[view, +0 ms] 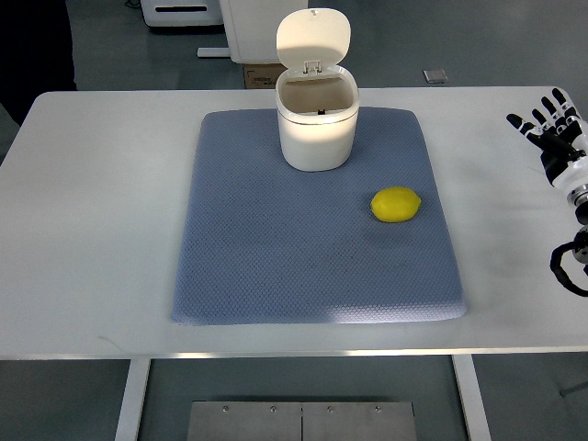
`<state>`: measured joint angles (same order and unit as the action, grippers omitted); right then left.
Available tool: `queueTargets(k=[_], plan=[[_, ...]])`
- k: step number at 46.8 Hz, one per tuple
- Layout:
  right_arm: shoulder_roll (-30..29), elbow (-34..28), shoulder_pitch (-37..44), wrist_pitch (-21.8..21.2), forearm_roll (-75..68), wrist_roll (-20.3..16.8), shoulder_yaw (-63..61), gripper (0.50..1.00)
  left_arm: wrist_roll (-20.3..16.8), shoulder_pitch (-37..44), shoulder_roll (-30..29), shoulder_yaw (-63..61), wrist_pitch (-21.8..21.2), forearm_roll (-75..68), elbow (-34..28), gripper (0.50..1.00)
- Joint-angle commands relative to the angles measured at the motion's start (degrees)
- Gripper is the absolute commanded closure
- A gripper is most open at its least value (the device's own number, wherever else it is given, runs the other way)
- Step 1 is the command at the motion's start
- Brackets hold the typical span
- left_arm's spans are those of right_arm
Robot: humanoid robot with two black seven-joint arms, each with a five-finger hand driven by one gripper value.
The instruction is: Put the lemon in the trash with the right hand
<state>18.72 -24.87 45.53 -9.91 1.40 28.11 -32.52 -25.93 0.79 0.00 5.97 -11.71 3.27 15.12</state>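
Top view, and here is the white worktop (92, 230) with a blue-grey textured mat (276, 248) laid flat across its middle. At the far end of the mat stands the small white trash bin (317, 129), upright, its flip lid (313, 39) swung up and back so the mouth is wide open. The lemon (396, 204) lies on the mat, nearer the camera and right of the bin, near the mat's right edge and clear of the bin. Over at the right edge, the right hand (549, 124) comes in above the bare worktop, fingers spread and pointing away, holding nothing, well apart from the lemon. Dark cabling (567, 266) loops just below its wrist.
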Motion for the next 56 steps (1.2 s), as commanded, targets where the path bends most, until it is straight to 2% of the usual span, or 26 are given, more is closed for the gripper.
queueTargets(k=[1,20,36,44,56], plan=[[0.0,0.0,0.0,0.07,0.0,0.01,0.0,0.5,0.0,0.0,0.0,0.0,0.11,-0.01,0.0,0.5],[0.26,0.0,0.09,0.07,0.0,0.1,0.0,0.5,0.0,-0.26,0.0,0.0,0.55,0.07,0.0,0.5],[0.44,-0.27,0.18,-0.02,0.26,3.79,0.35,0.5,0.0,-0.09,0.0,-0.08,0.55,-0.01,0.0,0.5],[1.49,-0.27,1.49,-0.02,2.37,6.89,6.94,0.5,0.0,-0.09,0.0,-0.08,0.55,-0.01,0.0,0.5],[5.18,-0.18,4.66,0.07,5.1,6.89,17.58,0.5,0.0,-0.09,0.0,-0.08,0.55,-0.01,0.0,0.5]])
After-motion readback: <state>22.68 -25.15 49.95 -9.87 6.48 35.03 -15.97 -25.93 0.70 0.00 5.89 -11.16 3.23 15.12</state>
